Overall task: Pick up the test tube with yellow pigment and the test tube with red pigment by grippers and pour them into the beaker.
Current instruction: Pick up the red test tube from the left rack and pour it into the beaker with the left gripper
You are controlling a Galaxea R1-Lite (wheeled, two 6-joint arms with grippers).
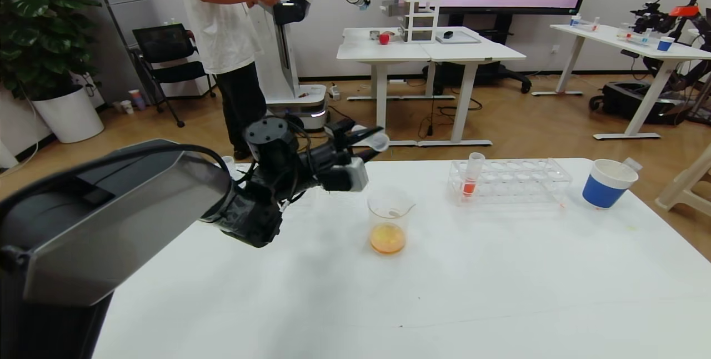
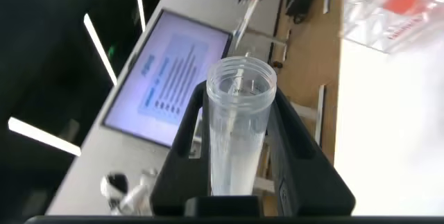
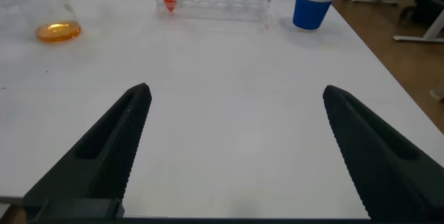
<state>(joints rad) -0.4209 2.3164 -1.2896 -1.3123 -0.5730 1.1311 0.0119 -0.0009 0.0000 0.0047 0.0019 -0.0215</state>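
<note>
My left gripper (image 1: 361,145) is shut on a slim clear test tube (image 1: 373,140). It holds the tube roughly level above the table's far edge, up and left of the beaker (image 1: 389,220). In the left wrist view the tube (image 2: 239,134) sits between the fingers of the left gripper (image 2: 239,106), open mouth outward. No coloured liquid shows in it, so I cannot tell which pigment tube it is. The beaker holds a little orange-yellow liquid and also shows in the right wrist view (image 3: 41,5). My right gripper (image 3: 236,106) is open and empty over the bare table.
A clear tube rack (image 1: 516,178) stands right of the beaker, with one tube of bright orange-red liquid (image 1: 472,173) at its left end. A blue-and-white paper cup (image 1: 608,182) stands at the far right. The white table (image 1: 444,292) ends just beyond the rack.
</note>
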